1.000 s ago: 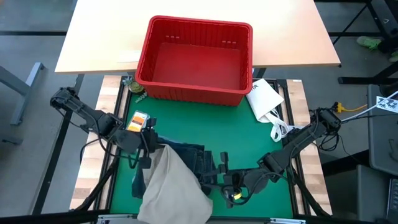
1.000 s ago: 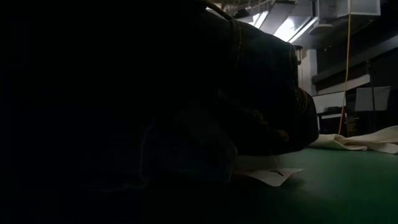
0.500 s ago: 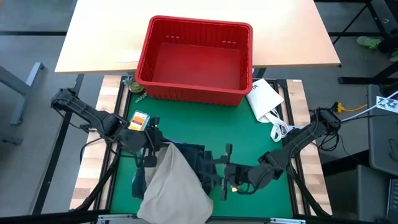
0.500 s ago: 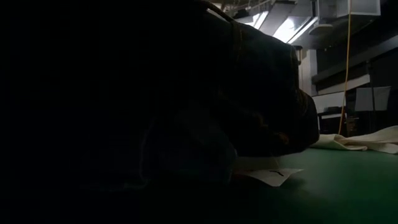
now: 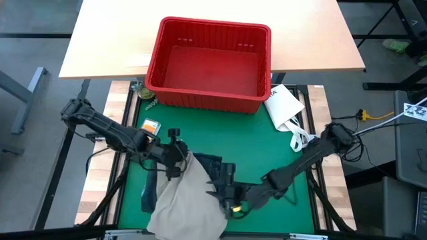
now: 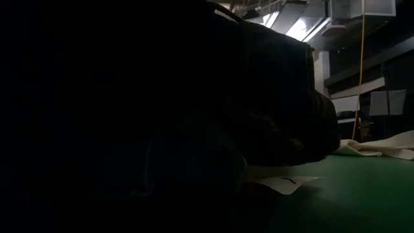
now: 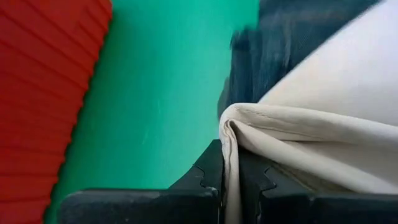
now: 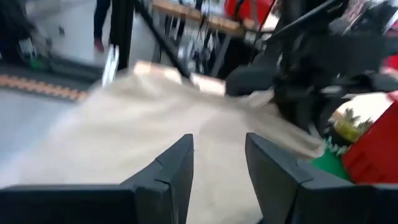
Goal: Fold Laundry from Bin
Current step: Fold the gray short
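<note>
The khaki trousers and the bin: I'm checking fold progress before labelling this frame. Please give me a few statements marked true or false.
1. The left end effector is shut on a fold of the khaki trousers. True.
2. The red bin holds several garments. False: no garments show inside it.
3. The khaki trousers partly cover the dark jeans. True.
4. The right end effector grips the white packet. False: it is open, facing the khaki trousers.

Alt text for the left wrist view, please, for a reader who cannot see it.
The left claw is shut on a folded edge of the tan khaki trousers, pinched between its two dark fingers. Dark blue denim jeans lie beyond on the green mat, with the ribbed red bin along one side.
</note>
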Available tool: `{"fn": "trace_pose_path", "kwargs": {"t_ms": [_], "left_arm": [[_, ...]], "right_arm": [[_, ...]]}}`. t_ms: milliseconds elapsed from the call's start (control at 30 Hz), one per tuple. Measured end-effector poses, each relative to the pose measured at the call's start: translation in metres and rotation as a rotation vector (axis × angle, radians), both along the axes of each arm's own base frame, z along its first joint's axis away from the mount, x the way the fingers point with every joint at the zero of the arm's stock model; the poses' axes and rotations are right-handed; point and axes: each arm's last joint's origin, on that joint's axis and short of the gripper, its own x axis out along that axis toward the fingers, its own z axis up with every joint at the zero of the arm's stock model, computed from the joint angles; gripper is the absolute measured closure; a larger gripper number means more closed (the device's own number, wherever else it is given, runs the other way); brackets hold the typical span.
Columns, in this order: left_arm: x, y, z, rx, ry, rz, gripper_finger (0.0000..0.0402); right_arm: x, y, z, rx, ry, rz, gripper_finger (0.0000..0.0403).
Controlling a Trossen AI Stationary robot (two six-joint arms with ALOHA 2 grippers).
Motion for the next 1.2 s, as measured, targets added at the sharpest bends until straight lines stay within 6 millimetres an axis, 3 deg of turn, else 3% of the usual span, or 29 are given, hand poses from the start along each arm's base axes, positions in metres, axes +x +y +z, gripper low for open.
{"fn": "trace_pose_path", "kwargs": {"t_ms": [333, 600, 767, 1067, 1200], "left_arm": [[-0.005, 0.005, -0.067, 0.050, 0.138, 0.041, 0.0390], [-0.023, 0.014, -0.115, 0.015, 0.107, 0.099, 0.0390], [-0.028, 0.017, -0.129, -0.004, 0.067, 0.102, 0.0390], [-0.025, 0.016, -0.119, -0.056, -0.037, 0.084, 0.0388], [-0.025, 0.016, -0.118, -0.074, -0.044, 0.094, 0.0370]], "right_arm": [[0.031, -0.024, -0.079, 0.080, 0.217, -0.080, 0.0256], [0.037, -0.038, -0.111, 0.092, 0.364, -0.095, 0.0256], [0.038, -0.040, -0.117, 0.086, 0.394, -0.097, 0.0256], [0.035, -0.040, -0.104, 0.096, 0.365, -0.069, 0.0256], [0.033, -0.040, -0.096, 0.107, 0.355, -0.054, 0.0256]]}}
